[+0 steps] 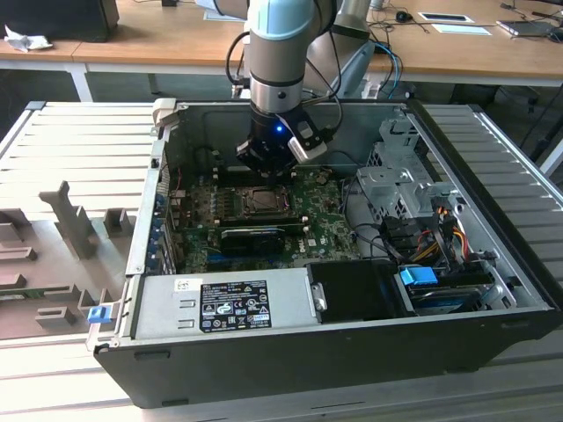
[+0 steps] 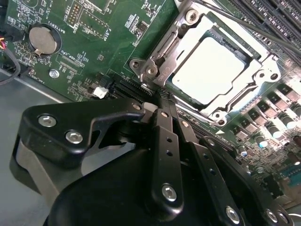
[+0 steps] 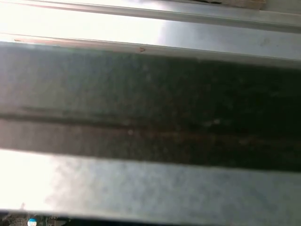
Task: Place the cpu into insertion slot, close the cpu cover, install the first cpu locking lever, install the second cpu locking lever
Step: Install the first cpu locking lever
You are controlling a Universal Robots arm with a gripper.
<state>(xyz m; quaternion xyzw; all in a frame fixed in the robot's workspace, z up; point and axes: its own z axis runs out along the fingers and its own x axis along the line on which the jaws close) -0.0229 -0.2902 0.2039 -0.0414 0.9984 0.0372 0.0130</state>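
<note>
The cpu (image 2: 212, 70) sits under the cpu cover (image 2: 186, 44), the end effector (image 2: 162, 101) pinched narrow beside it.

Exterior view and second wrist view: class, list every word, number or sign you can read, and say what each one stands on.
Power supply label: white print on black, too small to read.
White sticker: too small to read.
Motherboard: white lettering, too small to read.
cpu: washed out by glare, no readable mark.
</note>
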